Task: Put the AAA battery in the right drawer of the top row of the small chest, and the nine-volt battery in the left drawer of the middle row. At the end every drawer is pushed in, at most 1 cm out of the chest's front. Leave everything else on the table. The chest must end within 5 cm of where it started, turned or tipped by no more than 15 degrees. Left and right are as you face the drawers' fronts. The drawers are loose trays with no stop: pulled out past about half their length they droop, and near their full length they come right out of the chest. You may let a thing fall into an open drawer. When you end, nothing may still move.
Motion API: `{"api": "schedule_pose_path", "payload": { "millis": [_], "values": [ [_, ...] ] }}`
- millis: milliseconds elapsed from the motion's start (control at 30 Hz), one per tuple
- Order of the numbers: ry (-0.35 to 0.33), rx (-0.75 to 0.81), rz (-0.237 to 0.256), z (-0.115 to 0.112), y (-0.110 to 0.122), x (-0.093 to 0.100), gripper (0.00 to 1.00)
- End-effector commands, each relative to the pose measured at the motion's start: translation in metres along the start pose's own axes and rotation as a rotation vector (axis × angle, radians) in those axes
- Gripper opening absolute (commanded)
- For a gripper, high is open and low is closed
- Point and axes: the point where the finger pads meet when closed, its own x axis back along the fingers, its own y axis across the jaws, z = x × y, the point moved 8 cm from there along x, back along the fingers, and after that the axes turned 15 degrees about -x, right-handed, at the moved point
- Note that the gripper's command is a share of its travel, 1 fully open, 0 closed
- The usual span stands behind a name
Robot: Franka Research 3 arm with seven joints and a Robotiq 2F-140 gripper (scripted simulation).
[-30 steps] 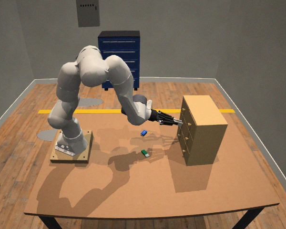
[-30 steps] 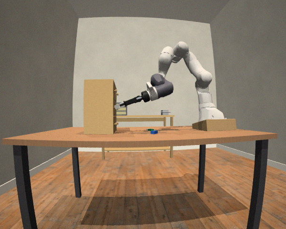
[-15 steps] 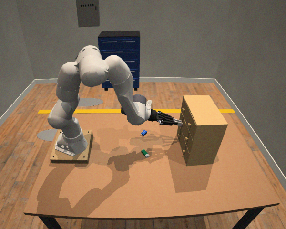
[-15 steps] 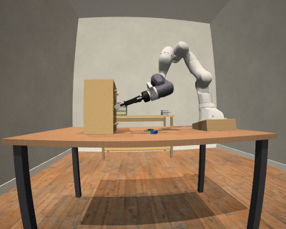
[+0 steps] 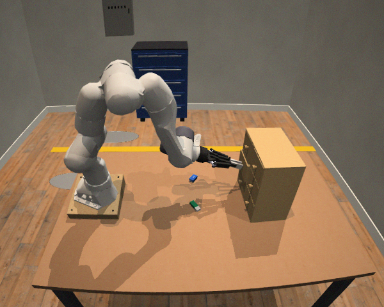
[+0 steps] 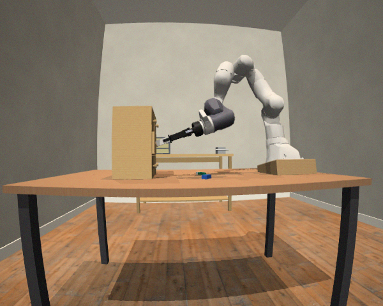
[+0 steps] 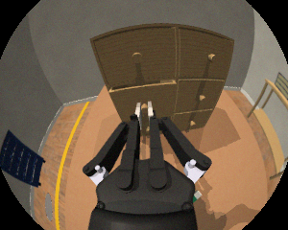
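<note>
My gripper [image 5: 237, 164] [image 6: 159, 142] [image 7: 144, 107] is shut on the knob of the left middle drawer [image 6: 154, 146] [image 7: 122, 100]. That drawer stands a little out of the small chest [image 5: 276, 146] [image 6: 132, 141] [image 7: 177, 72]; its top rim shows in the wrist view. The right top drawer [image 7: 197, 67] and the other drawers look pushed in. A blue block [image 5: 192, 178] [image 6: 206, 176], which looks like the nine-volt battery, lies on the table in front of the chest. The AAA battery is not visible in any view. The drawer's inside is hidden.
A green stick with a pale end [image 5: 194, 204] [image 6: 200, 173] [image 7: 196, 196] lies on the table [image 5: 198, 258] [image 6: 185, 190] between the arm's base [image 5: 96, 211] [image 6: 295, 166] and the chest. A blue cabinet [image 5: 162, 59] [image 7: 21, 160] stands on the floor beyond the table.
</note>
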Motion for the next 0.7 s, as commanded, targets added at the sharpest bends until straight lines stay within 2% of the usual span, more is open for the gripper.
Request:
{"api": "schedule_pose_path", "payload": {
  "millis": [0, 667],
  "values": [
    [-0.002, -0.005, 0.002, -0.003, 0.000, 0.005, 0.08],
    [-0.002, -0.005, 0.002, -0.011, 0.002, 0.029, 0.08]
  ]
}}
